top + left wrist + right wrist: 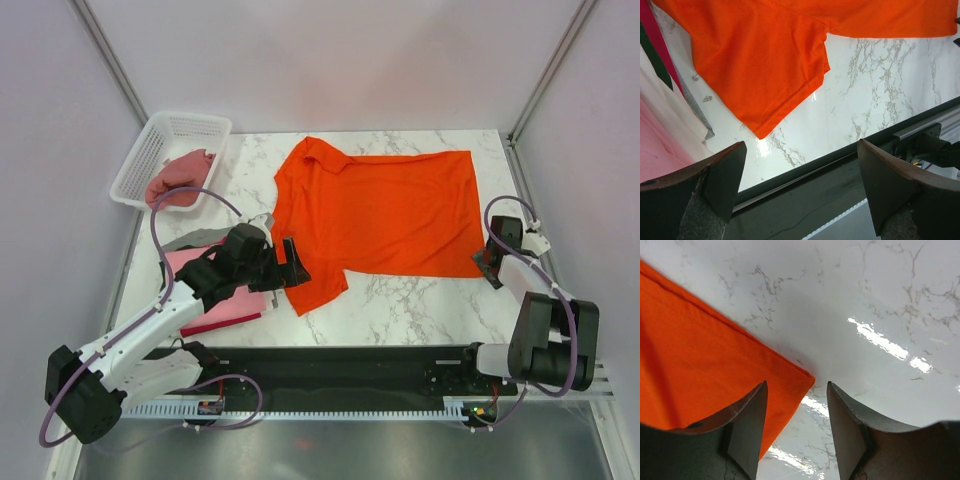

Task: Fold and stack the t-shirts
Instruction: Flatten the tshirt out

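Both the left claw [800, 145] and right claw [796, 385] gape empty; I'd pinch that limp, light bright orange cloth t-shirt [380, 210] by its near-right corner [807, 377].

Glossy marble table [400, 300]; walls [330, 60] perhaps lilac.

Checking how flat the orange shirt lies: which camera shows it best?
The top view: the whole orange shirt lies spread out. The left wrist view shows mostly its sleeve; the right wrist view, only one hem corner.

the orange t-shirt [385, 205] is matt cloth, the marbled table [420, 300] glossy smooth, the basket [140, 165] plastic mesh.
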Controlling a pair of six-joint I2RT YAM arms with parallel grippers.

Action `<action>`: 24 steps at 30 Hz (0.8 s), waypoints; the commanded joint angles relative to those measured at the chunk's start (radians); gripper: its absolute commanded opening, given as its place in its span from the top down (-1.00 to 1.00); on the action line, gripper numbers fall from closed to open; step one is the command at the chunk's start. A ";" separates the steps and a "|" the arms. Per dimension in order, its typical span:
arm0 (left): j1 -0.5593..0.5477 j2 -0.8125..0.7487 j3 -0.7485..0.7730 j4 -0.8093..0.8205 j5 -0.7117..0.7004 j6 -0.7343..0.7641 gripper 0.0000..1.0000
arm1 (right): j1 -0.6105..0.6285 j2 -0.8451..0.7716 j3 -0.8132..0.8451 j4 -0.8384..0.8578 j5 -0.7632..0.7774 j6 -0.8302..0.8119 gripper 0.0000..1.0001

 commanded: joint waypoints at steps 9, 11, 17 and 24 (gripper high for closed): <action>-0.004 0.005 0.007 0.008 -0.022 0.045 -0.98 | -0.002 0.131 0.027 0.051 -0.020 0.031 -0.05; -0.004 0.009 0.007 0.008 -0.022 0.047 -0.98 | -0.002 0.133 0.023 0.057 -0.021 0.034 0.40; -0.004 0.020 0.008 0.008 -0.016 0.047 -0.97 | -0.002 0.117 0.018 0.045 -0.015 0.042 1.00; -0.015 0.035 0.007 0.007 0.014 0.034 -0.90 | -0.002 0.067 0.013 0.031 -0.014 0.029 1.00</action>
